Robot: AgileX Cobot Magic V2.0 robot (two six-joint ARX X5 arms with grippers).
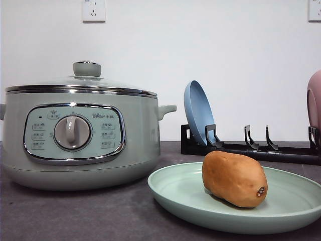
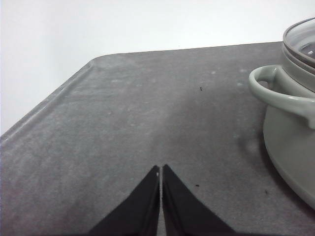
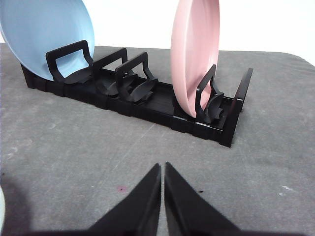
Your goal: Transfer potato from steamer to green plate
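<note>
The potato is seen lying on its side in the green plate, at about the plate's middle, so the transfer is judged complete. The steamer stands just beside the plate with its glass lid set on, presumably closed because nothing remains to be taken out. The left gripper is held over bare worktop near the steamer's handle, fingers pressed together and empty. The right gripper is likewise closed on nothing, facing the black rack where the blue plate and pink plate are stood upright in slots.
</note>
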